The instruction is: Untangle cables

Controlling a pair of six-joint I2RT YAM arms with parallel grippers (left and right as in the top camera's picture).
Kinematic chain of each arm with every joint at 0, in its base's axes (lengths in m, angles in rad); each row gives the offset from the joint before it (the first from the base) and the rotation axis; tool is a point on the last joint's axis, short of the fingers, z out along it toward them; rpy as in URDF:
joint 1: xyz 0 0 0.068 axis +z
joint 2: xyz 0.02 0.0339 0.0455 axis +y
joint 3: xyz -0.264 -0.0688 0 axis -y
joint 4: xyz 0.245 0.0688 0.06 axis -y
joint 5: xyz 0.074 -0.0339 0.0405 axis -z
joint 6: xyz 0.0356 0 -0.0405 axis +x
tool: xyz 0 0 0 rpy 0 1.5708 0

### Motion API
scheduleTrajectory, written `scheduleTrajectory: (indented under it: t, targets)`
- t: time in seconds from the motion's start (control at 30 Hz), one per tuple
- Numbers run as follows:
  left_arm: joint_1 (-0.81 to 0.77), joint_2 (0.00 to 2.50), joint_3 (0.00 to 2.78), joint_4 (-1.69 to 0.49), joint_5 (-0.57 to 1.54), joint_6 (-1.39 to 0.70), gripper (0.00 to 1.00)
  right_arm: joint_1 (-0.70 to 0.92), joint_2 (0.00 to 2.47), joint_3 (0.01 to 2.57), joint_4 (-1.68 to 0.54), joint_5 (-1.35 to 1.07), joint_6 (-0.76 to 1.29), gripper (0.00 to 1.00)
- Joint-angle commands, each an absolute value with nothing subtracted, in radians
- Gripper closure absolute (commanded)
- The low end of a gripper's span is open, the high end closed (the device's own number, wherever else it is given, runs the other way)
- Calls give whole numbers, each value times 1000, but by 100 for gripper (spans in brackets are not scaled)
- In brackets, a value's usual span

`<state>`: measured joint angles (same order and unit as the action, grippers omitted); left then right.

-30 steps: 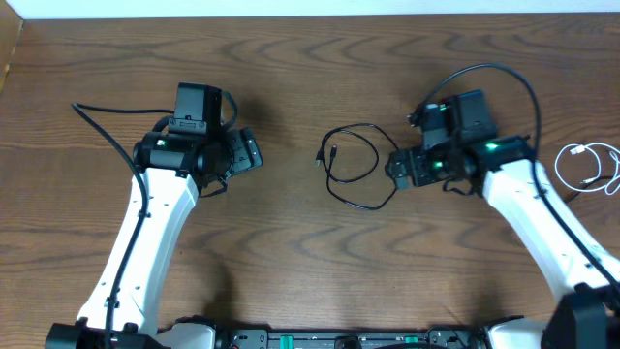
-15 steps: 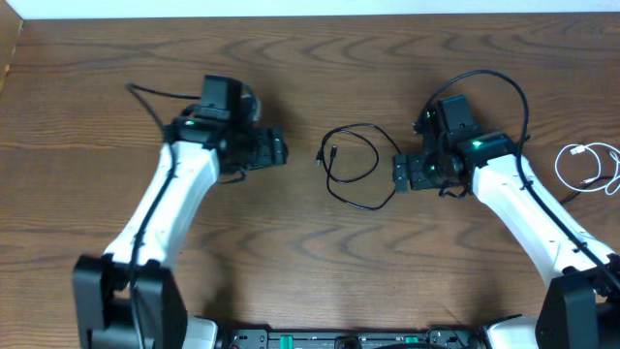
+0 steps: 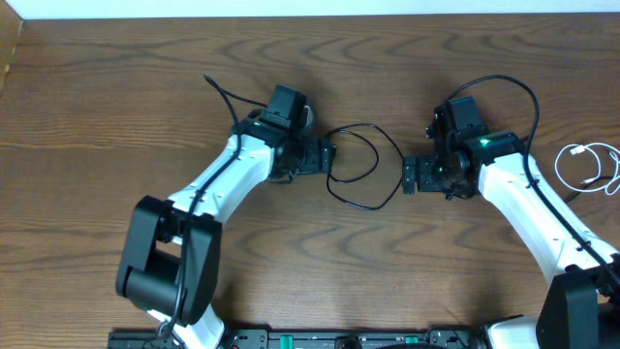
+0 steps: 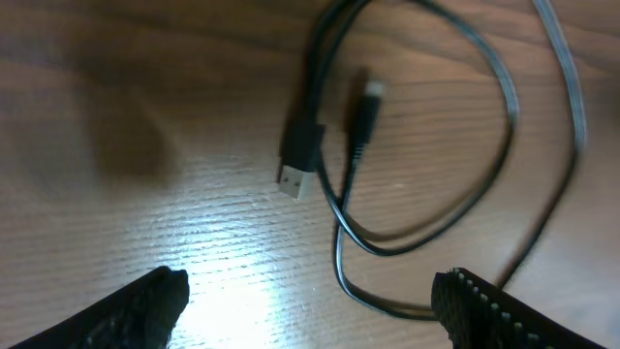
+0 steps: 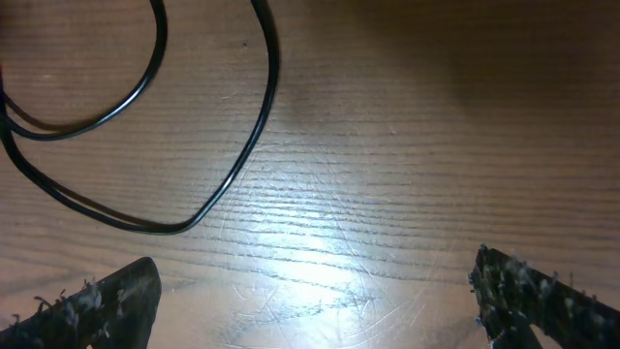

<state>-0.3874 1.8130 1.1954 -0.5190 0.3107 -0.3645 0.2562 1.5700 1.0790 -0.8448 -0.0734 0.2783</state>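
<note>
A thin black cable (image 3: pixel 354 202) lies in loose overlapping loops at mid-table, between my two grippers. The left gripper (image 3: pixel 326 157) stands open at the loops' left edge. In the left wrist view the cable's silver USB plug (image 4: pixel 298 180) and small plug (image 4: pixel 366 97) lie just ahead of the open left gripper (image 4: pixel 310 315), with one strand (image 4: pixel 373 299) running between the fingers. The right gripper (image 3: pixel 409 176) is open just right of the loops. In the right wrist view the black cable (image 5: pixel 242 155) curves ahead and left of the right gripper (image 5: pixel 320 305). A white cable (image 3: pixel 591 165) lies coiled far right.
The brown wooden table (image 3: pixel 310 262) has a pale wall strip along its far edge. Thick black arm wiring (image 3: pixel 225 95) arcs behind the left arm, and more (image 3: pixel 504 85) loops over the right arm.
My left arm has swung far to the right, bringing its open gripper up to the black loops' left edge. The right gripper has edged slightly right. The cable has not moved.
</note>
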Motion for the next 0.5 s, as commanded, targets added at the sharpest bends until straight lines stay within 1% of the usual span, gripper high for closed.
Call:
scheduleTrajectory:
  t: [0.0, 0.07, 0.23, 0.33, 0.47]
  targets:
    - [-425, 1854, 1195, -514, 212, -520, 14, 255, 1569, 1084, -851, -67, 291, 1]
    - [-448, 1869, 1195, -505, 210, -522, 14, 255, 1569, 1084, -854, -67, 291, 1]
    - [-502, 1882, 1195, -503, 127, -522, 15, 255, 1569, 1084, -855, -67, 291, 1]
    - [-529, 1883, 1195, -503, 78, -522, 21, 255, 1569, 1084, -858, -67, 291, 1]
    - [-555, 1897, 1195, -503, -6, -532, 23, 255, 1569, 1084, -864, -67, 291, 1]
